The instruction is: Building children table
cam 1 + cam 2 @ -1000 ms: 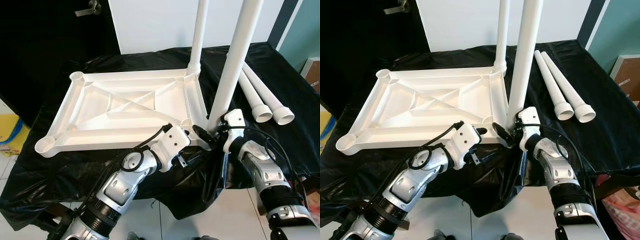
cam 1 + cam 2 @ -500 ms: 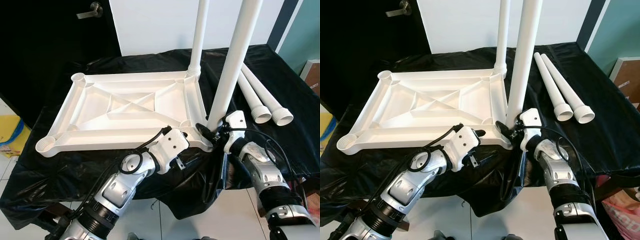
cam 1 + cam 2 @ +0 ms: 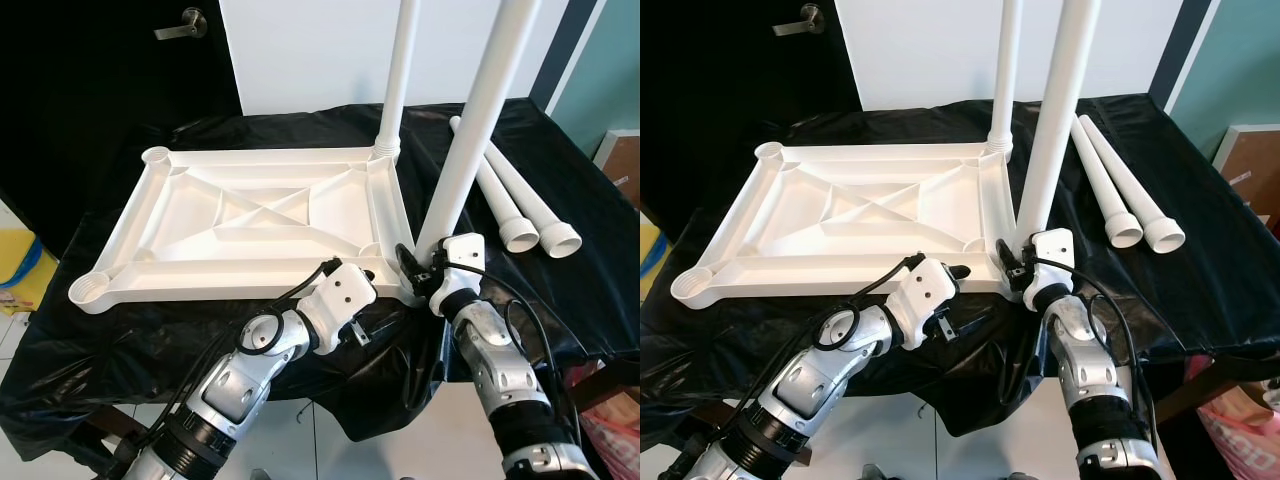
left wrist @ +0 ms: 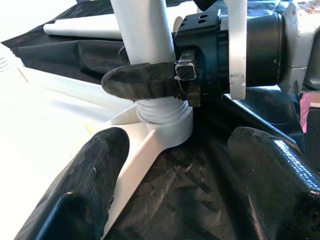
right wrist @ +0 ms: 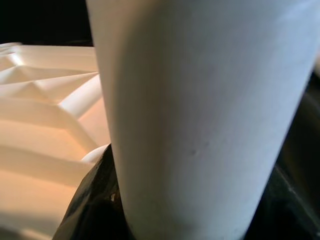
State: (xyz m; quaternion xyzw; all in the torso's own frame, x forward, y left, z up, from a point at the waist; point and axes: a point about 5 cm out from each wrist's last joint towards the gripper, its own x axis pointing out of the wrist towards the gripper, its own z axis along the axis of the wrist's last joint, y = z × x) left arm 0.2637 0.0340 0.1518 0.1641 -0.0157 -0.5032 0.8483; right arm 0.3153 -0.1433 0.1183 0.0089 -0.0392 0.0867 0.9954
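Your right claw has turned while holding the leg in its corner socket of the upturned tabletop; clenched low. Left claw gapes beside. Plastic is light, stiff, slippery

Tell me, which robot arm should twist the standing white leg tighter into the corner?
Probably the right. The right gripper is already shut around the near leg just above its socket, while the left gripper sits open by the tabletop corner, holding nothing.
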